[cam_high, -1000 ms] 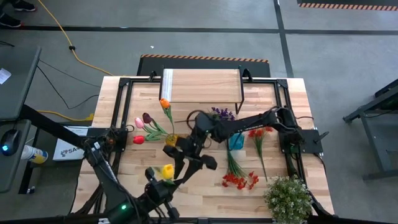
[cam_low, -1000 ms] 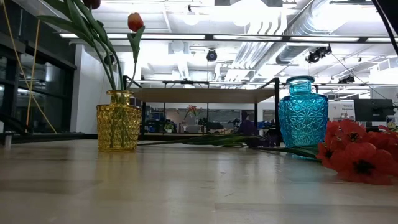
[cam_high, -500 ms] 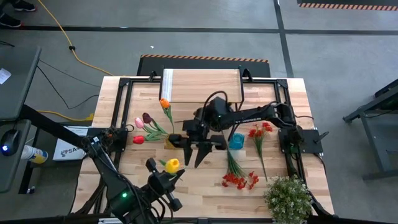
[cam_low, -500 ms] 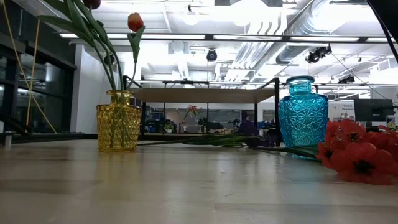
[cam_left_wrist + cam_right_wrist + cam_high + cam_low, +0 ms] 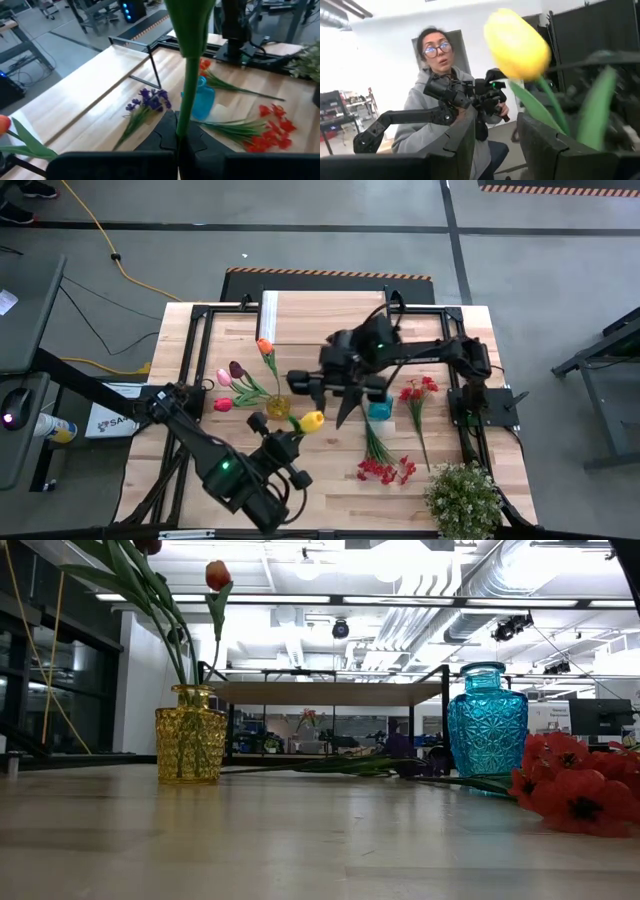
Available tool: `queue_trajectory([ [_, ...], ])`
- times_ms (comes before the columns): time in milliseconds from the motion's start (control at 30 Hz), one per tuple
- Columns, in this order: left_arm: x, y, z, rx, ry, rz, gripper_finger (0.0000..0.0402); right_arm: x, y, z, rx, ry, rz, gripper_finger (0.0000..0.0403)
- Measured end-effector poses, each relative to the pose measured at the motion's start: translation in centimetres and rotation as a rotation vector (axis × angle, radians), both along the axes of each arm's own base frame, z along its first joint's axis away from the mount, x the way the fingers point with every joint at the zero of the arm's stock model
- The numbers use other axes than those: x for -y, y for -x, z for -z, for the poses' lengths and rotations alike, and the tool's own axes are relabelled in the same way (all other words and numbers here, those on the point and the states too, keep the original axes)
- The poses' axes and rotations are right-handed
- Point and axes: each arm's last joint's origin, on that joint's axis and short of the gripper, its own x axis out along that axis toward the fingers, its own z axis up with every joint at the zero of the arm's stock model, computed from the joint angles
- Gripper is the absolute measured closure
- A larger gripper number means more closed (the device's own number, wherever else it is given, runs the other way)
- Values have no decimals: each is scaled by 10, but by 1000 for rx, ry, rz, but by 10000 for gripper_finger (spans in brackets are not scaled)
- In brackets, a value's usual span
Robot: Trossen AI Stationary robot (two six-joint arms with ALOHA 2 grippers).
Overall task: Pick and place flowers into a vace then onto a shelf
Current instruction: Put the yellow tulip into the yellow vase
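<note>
Left gripper [image 5: 278,448], lower centre, pinches the yellow tulip [image 5: 311,421] by the stem and has carried it up from the table's front edge, bloom now just right of the yellow vase [image 5: 277,406]. Insertion looks next. Right gripper [image 5: 328,388], centre, fingers parted and empty, has pulled back toward the shelf [image 5: 325,318], upper centre.

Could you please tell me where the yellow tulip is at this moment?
High view: the yellow tulip is in the left tool, just right of the yellow vase.
</note>
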Motion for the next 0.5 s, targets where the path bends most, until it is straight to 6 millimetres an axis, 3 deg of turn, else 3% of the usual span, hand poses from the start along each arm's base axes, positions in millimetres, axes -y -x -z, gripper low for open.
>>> queue_trajectory([
  [500, -31, -12, -8, -127, 32, -9, 376, 25, 78, -76, 232, 36, 72, 265],
])
